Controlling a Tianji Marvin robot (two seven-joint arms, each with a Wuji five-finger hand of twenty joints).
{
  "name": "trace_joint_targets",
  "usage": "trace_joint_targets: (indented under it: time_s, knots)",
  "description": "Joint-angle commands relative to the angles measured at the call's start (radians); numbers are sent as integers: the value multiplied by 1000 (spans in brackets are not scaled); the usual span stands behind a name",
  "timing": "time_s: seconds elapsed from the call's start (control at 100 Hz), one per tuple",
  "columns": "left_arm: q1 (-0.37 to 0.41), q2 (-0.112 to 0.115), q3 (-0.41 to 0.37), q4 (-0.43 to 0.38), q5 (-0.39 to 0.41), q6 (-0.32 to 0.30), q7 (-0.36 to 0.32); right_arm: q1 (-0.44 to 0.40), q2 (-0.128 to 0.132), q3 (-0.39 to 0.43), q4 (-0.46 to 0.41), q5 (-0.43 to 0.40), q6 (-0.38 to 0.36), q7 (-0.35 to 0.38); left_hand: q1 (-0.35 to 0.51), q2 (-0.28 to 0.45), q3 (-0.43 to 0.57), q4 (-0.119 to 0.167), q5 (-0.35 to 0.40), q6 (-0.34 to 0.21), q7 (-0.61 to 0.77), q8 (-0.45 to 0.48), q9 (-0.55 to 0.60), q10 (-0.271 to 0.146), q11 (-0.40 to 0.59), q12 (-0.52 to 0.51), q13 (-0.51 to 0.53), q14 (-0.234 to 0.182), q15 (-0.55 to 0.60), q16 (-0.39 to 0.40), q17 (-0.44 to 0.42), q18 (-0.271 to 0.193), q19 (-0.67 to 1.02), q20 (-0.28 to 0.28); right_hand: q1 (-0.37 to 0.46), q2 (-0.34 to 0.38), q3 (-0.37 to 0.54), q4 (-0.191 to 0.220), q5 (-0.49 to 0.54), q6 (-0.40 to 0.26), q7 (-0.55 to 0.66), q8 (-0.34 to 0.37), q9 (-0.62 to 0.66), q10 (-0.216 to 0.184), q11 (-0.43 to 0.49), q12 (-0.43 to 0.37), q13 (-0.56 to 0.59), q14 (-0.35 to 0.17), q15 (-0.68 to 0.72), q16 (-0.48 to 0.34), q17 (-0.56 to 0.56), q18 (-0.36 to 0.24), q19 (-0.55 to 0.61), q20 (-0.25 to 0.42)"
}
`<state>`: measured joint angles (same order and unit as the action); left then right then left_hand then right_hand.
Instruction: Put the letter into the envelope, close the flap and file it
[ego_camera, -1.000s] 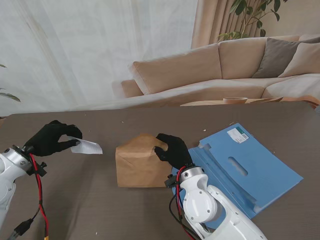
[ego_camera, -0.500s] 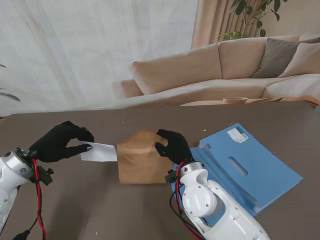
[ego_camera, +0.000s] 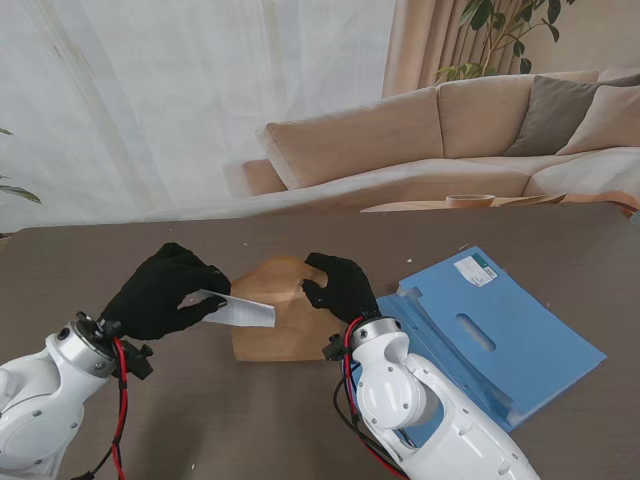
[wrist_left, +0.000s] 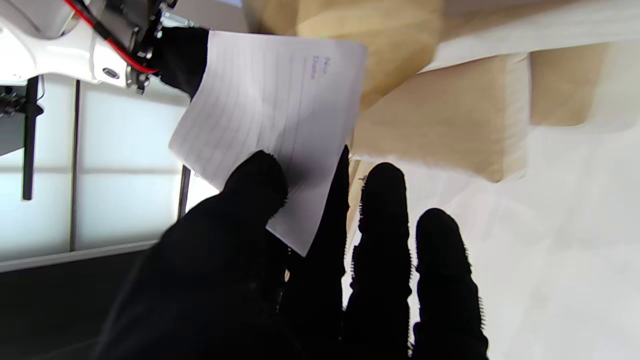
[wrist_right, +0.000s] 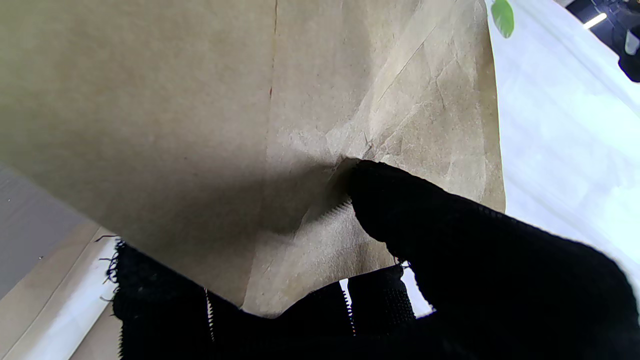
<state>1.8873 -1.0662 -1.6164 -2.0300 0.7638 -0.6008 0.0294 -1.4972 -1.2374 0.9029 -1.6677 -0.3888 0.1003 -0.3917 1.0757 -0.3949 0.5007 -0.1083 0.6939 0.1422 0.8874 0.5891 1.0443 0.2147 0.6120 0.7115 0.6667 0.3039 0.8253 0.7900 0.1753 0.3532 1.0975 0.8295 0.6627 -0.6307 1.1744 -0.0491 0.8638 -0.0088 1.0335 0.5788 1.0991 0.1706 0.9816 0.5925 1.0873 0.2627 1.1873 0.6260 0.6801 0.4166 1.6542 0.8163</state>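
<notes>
The letter (ego_camera: 240, 309) is sitting pinched between the thumb and fingers of the left hand (ego_camera: 165, 292), its free end overlapping the envelope's (ego_camera: 285, 322) left edge. The right hand (ego_camera: 340, 285) is gripping the envelope's creased upper right, hiding that part. The envelope is held up above the worktop (ego_camera: 180, 400) beside a blue folder (ego_camera: 490, 335).
</notes>
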Motion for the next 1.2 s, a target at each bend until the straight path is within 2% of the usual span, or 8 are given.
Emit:
trace_joint_targets:
  time_s: [0.0,0.28,0.38,0.57,0.7,0.95,1.06,1.19]
  knots:
    - [-5,-19,21,5,1,-32,-9,4,-10,-7,-6,8,1,15,12,-44,52,-10,46,-37,25,-9,32,-9,-1,-9,1,-4,3,14,1,10,31,-12,28,-7,37,16,44,-58,86,11,40,0,20,-4,26,10,27,1,10,7,61,17]
    - [-74,-25,111,92,110,-119,111,2,-12,-17,-20,9,-3,12,-32,-79,106,-24,86,-121,31,-54,86,-69,-90,-4,-7,-61,1,15,31,-25,113,22,28,-7,37,17,44,-57,86,11,40,0,21,-3,27,9,28,1,12,8,62,17]
    - [-80,-27,132,109,151,-106,161,-3,-13,-16,-31,11,-3,8,-47,-94,120,-32,97,-135,33,-71,104,-81,-114,-8,-56,-89,70,82,21,-54,165,56,28,-8,38,18,45,-57,86,11,42,2,21,-4,28,11,29,2,13,8,63,18]
    - [-97,-34,175,148,254,-49,337,-7,-15,-19,-38,7,-4,-3,-64,-101,143,-40,96,-135,45,-82,109,-86,-119,-6,-123,-149,139,171,-13,-105,215,109,27,-8,39,18,45,-57,86,10,42,1,21,-4,29,11,30,2,15,9,65,18]
    - [-104,-37,190,162,252,-25,364,-6,-16,-21,-38,8,-9,-6,-59,-96,144,-42,87,-128,60,-85,83,-83,-106,30,-175,-172,136,205,-48,-134,205,120,26,-8,39,18,45,-57,86,10,43,2,22,-3,29,12,31,2,16,9,65,18]
    - [-121,-46,223,201,224,-8,398,-4,-18,-23,-40,10,-9,-10,-57,-98,148,-41,90,-120,66,-94,58,-82,-91,66,-207,-170,121,210,-74,-133,191,124,27,-9,40,18,46,-57,86,10,43,3,22,-3,31,12,32,2,17,9,66,18]
    - [-131,-46,236,222,234,7,419,-7,-18,-23,-46,16,-8,-9,-55,-101,142,-42,99,-114,67,-107,-23,-85,-89,188,-290,-174,110,200,-118,-146,164,131,24,-12,42,19,48,-57,86,10,47,3,23,-2,36,11,35,2,24,10,69,18]
    - [-142,-46,248,243,244,16,450,-10,-19,-22,-58,44,-5,4,-51,-94,137,-41,91,-84,70,-106,-66,-73,-48,231,-325,-172,123,215,-144,-148,153,142,21,-17,48,21,51,-55,85,9,54,6,26,-1,52,12,43,4,46,14,80,20]
